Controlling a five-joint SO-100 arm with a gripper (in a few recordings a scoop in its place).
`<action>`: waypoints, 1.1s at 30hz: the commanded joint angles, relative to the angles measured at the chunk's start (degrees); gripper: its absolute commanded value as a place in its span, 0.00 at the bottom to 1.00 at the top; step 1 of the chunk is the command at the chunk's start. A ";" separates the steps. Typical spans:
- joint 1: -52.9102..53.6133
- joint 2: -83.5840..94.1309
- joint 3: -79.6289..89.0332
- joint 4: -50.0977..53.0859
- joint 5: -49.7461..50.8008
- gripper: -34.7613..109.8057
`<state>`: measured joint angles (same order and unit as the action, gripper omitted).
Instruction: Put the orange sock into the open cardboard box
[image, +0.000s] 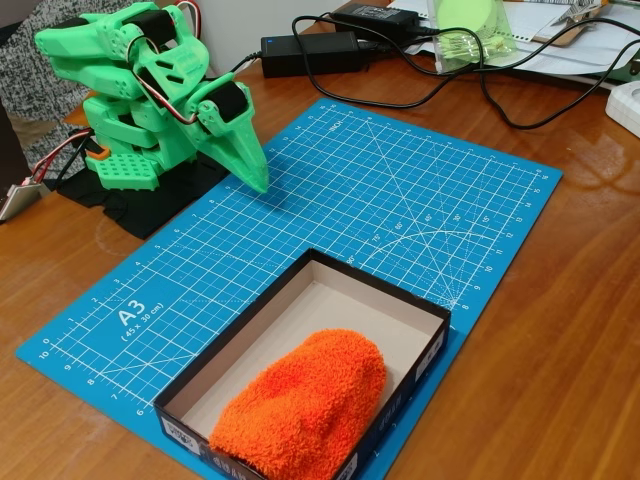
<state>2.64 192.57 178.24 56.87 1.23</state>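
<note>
The orange sock (305, 405), a fuzzy bright lump, lies inside the open cardboard box (385, 288) at its near right part, bulging over the near wall. The box has dark outer walls and a pale floor, and sits on the blue cutting mat. The green arm is folded up at the back left, with its gripper (255, 175) pointing down at the mat's far left edge, well away from the box. The fingers lie together with nothing between them.
A blue A3 cutting mat (400, 190) covers the wooden table. Black power bricks (310, 50) and looping cables lie behind it, with papers and a green object at the back right. A white object sits at the right edge.
</note>
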 joint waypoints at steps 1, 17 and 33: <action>0.53 1.23 -0.18 0.62 0.62 0.24; 0.70 1.23 -0.09 0.62 0.70 0.24; 2.20 1.32 0.09 -0.18 2.99 0.24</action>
<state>3.34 192.57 178.24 56.51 3.34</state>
